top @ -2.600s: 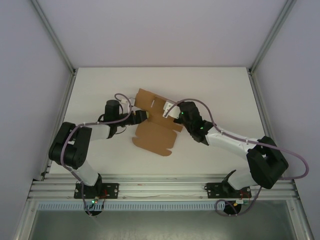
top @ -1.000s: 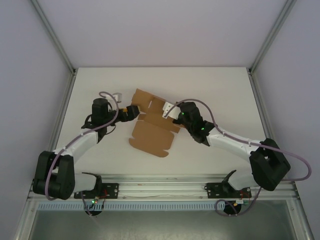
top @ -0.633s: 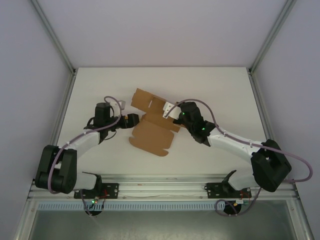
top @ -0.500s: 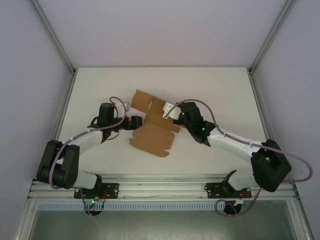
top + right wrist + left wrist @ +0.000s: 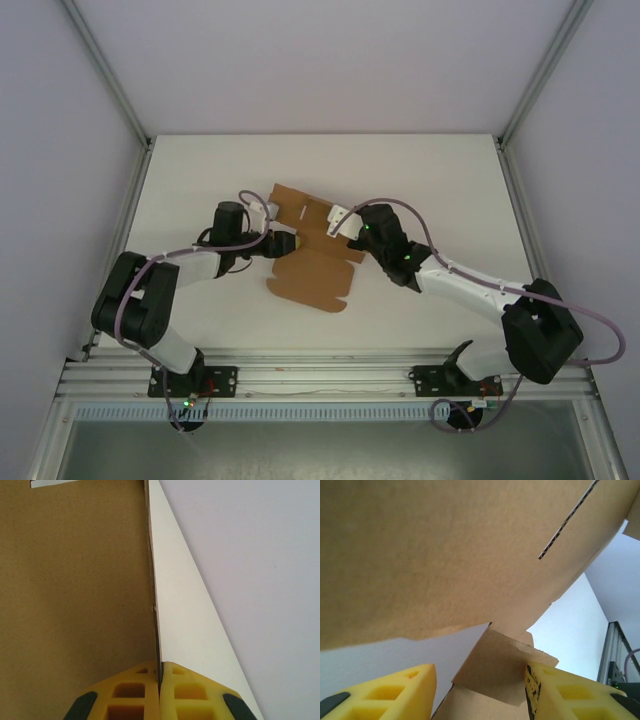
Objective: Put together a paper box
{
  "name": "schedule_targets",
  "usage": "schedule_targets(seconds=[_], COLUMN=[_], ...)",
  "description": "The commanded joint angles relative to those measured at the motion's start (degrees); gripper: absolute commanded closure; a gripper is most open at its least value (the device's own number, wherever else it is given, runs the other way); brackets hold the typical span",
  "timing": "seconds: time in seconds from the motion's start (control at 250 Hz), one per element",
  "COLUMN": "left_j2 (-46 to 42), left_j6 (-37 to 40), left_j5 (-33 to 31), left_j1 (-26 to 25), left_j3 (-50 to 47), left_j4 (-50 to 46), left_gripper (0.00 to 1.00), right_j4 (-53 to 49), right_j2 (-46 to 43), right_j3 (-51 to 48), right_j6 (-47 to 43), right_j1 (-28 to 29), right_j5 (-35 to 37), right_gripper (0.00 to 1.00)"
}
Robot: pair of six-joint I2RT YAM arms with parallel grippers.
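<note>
Found, from above, the paper box (image 5: pixel 312 277) as a die-cut kraft sheet lying a little to 9 o'clock of the table's (image 5: pixel 430 180) centre, not yet folded into a box. Noted the left gripper (image 5: pixel 286 242) reaching in from 9 o'clock to the sheet's left edge, and the right gripper (image 5: pixel 338 224) coming from 4 o'clock onto the upper panel's right side. Saw, through the left wrist camera, the left gripper (image 5: pixel 480 685) spread wide and holding nothing, a broad slotted panel of the paper box (image 5: pixel 445 555) tilted up overhead and a smaller flap lying ahead between the yellow fingers (image 5: pixel 390 692). Saw, through the right wrist camera, the right gripper (image 5: pixel 160 672) clamped on the thin edge of the paper box (image 5: pixel 75 580), that panel standing on edge over the white table (image 5: pixel 175 630). Judged the step to be raising a side panel along its crease. Called for a firm right pinch as the anchor and for left fingers pressing close to the crease, not the free edge. Needed a slow push too, lest the sheet skid toward 3 o'clock or buckle off the fold line.
</note>
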Motion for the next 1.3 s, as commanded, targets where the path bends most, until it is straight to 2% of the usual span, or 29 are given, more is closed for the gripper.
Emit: schedule_targets(seconds=[0.0,0.156,0.304,0.412,0.476,0.596,0.727,0.827,0.955,1.099,1.295], left_j2=[0.4,2.0,2.2,1.9,1.8,3.3,4.0,4.3,4.9,5.6,7.7], left_j6=[-0.9,0.9,1.0,-0.1,-1.8,-5.2,-8.7,-15.1,-21.8,-27.9,-31.0], left_j5=[7.0,8.9,7.6,4.6,0.2,-3.4,-6.3,-9.4,-10.4,-11.6,-15.5], left_j1=[-1.1,-1.4,-1.5,-1.6,-1.6,-2.1,-3.5,-3.9,-4.0,-3.9,-4.0], left_j3=[0.8,1.8,1.6,2.1,2.8,5.1,6.4,6.9,5.8,5.3,5.7], left_j4=[10.8,9.0,8.2,7.1,5.1,1.5,-0.6,-1.5,-0.7,-1.8,-5.5], left_gripper=[0.49,0.54,0.66,0.78,1.00,1.00,1.00,1.00,1.00,1.00,1.00], right_j4=[-0.9,-1.3,-2.5,-2.8,-4.0,-8.1,-12.0,-10.7,-8.0,-6.2,-2.9], right_j2=[-0.2,-0.5,-0.6,-1.1,-1.1,-0.7,-0.1,1.5,4.7,7.0,7.5], right_j3=[2.1,2.4,3.0,2.8,3.0,3.9,3.7,2.0,0.0,-1.2,-2.9], right_j6=[2.1,2.1,2.0,2.4,2.4,1.9,0.1,-2.9,-5.6,-6.4,-6.7], right_j1=[0.7,0.7,0.6,0.6,0.7,0.9,2.6,5.8,9.0,10.4,10.6], right_j5=[-5.3,-6.0,-5.5,-6.5,-7.2,-8.4,-6.3,0.6,8.4,11.9,12.4], right_gripper=[1.00,1.00,1.00,1.00,1.00,1.00,1.00,1.00,1.00,1.00,1.00])
